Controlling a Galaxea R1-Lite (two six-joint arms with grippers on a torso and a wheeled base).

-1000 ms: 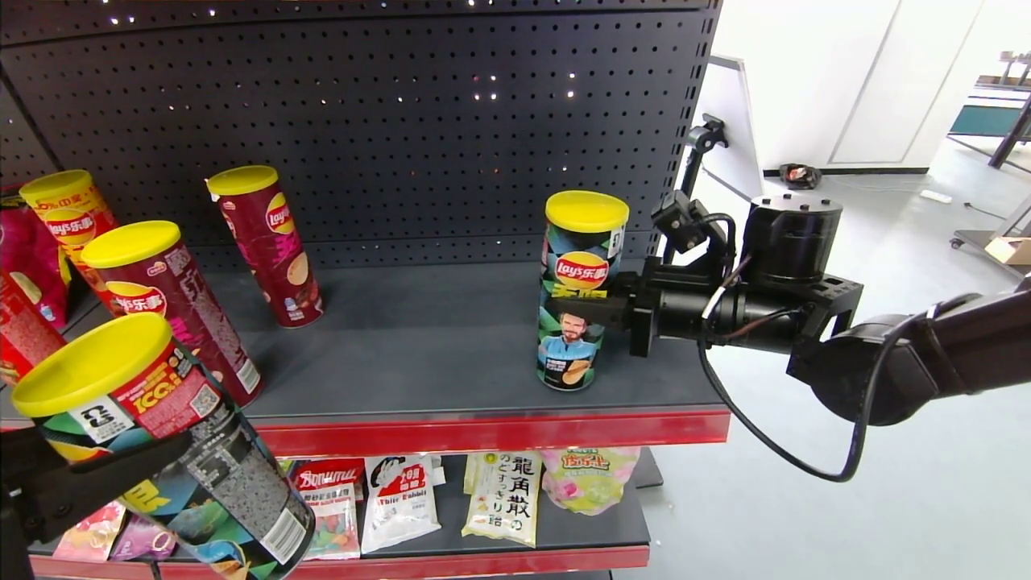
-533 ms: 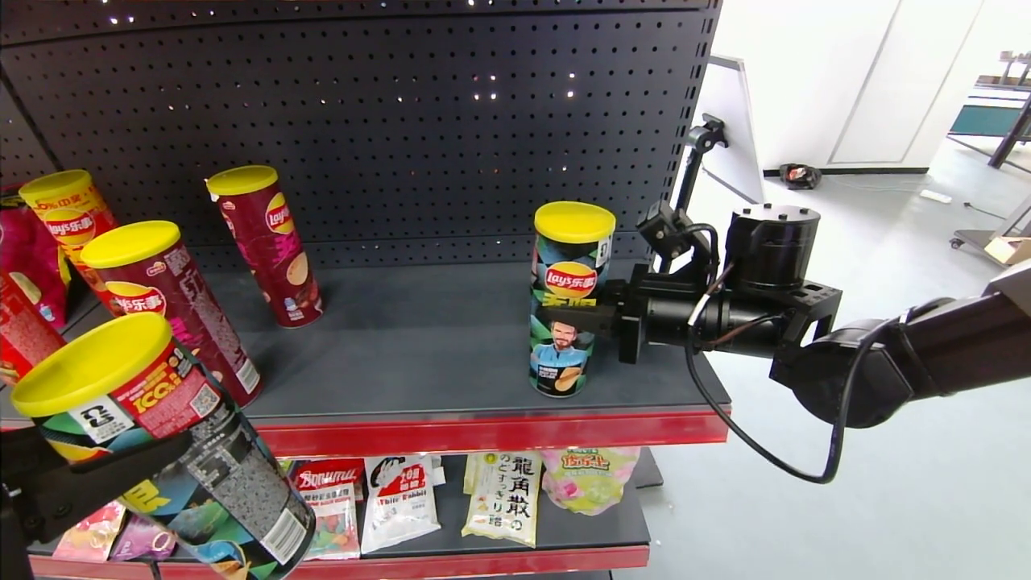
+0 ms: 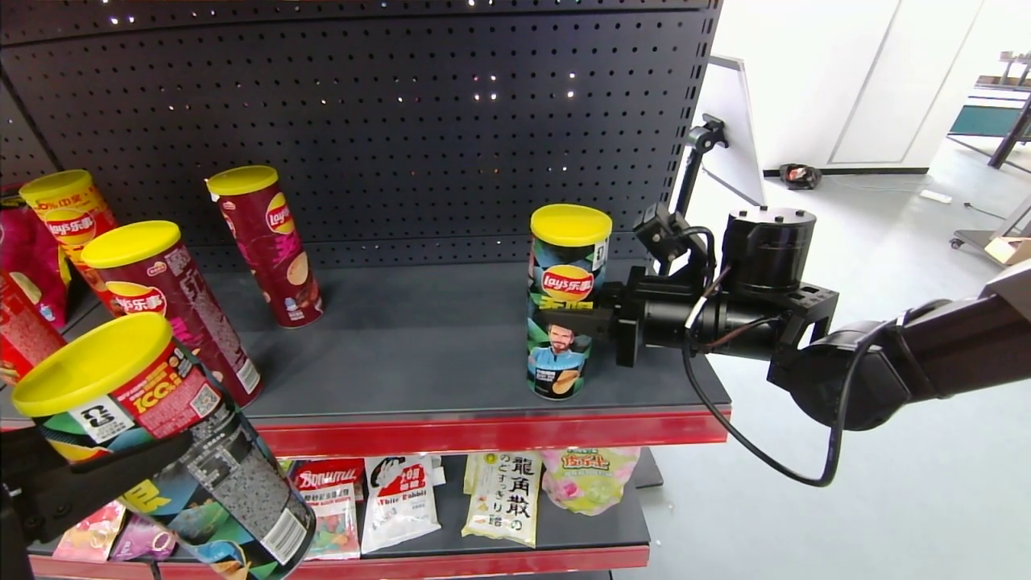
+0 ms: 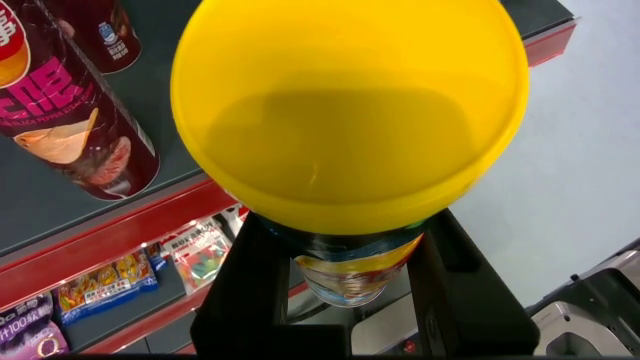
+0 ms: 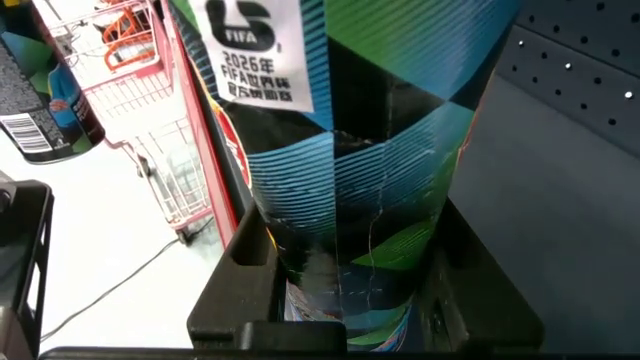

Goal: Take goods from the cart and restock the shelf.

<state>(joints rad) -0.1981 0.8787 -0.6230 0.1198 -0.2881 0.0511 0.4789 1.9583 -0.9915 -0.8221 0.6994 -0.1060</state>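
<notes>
Clamps the can (image 3: pixel 564 278) at mid-height in the right pincer (image 3: pixel 573 321), shut on both flanks, set level and off to the can's right. Holds it upright, long axis vertical, at the right front of the shelf (image 3: pixel 435 338), just behind the red lip (image 3: pixel 483 431); cannot tell whether the base touches the shelf. Reads as the set-down step: calls for a short drop at most, then spreading the pincer and backing straight out to the right, so as not to tip a tall, narrow can. Grips a second can (image 3: pixel 169 435) in the left pincer (image 4: pixel 350 300), low and left before the shelf edge, tilted with its lid up and leftward. Stands well apart from a maroon can (image 3: pixel 266 242) farther left on the shelf.
</notes>
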